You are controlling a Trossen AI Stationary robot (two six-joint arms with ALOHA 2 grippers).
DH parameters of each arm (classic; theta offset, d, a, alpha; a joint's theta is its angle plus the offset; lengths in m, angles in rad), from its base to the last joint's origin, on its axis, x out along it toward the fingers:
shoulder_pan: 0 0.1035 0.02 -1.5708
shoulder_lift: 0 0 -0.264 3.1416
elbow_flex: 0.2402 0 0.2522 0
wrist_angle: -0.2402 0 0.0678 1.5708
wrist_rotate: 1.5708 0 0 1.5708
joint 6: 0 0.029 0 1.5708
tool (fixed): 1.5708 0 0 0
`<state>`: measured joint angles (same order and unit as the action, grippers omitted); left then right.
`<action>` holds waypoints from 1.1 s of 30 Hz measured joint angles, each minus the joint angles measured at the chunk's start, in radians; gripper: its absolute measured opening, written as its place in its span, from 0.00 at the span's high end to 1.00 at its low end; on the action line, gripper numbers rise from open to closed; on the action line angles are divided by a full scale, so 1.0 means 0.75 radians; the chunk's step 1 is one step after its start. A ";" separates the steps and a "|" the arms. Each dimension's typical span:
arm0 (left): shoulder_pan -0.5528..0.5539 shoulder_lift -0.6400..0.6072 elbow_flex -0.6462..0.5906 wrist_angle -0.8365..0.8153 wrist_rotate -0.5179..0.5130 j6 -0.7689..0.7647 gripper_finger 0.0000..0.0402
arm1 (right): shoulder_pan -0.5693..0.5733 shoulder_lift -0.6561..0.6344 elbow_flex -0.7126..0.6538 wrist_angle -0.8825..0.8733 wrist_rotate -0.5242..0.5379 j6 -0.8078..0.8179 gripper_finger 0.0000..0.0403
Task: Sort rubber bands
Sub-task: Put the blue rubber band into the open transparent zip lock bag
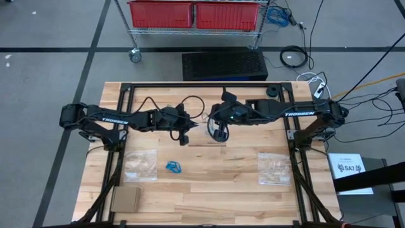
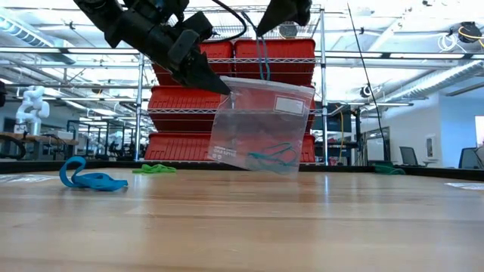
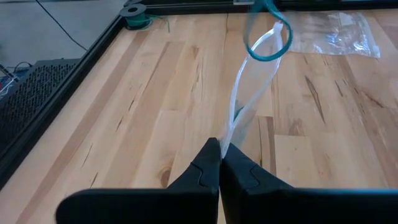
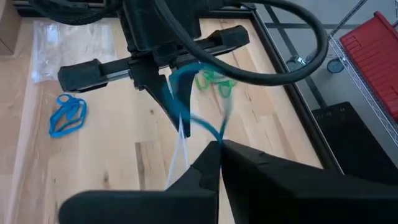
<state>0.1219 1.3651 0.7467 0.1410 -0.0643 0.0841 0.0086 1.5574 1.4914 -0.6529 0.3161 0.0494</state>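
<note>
Bright blue rubber loops (image 1: 173,167) lie on pale blond planked wood (image 1: 209,190), thin green elastic loops (image 2: 153,169) behind, red plastic bins (image 1: 161,12) beyond.

We see a wooden table (image 1: 209,190) with two clear plastic bags lying flat on it, one on its left half (image 1: 140,164) and one on its right half (image 1: 274,168). A brown cardboard piece (image 1: 126,199) lies near the table's front left corner. A third clear bag (image 2: 261,125) hangs above the tabletop. Beyond the table stands a wire shelf rack (image 1: 196,28) carrying red bins (image 1: 161,14). A white sheet (image 1: 350,170) lies right of the table.
</note>
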 joint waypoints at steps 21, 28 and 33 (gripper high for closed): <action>0.000 0.000 0.000 -0.001 0.000 0.000 1.00 | 0.028 0.116 -0.001 -0.033 -0.028 -0.016 1.00; 0.000 0.000 0.000 -0.001 0.000 0.000 1.00 | 0.055 0.140 -0.003 -0.015 -0.045 -0.004 1.00; 0.000 0.001 0.000 -0.001 0.000 0.000 1.00 | 0.064 0.152 -0.003 -0.039 -0.052 0.075 1.00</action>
<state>0.1219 1.3655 0.7467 0.1402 -0.0641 0.0841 0.0563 1.6712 1.4895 -0.6822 0.2769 0.1057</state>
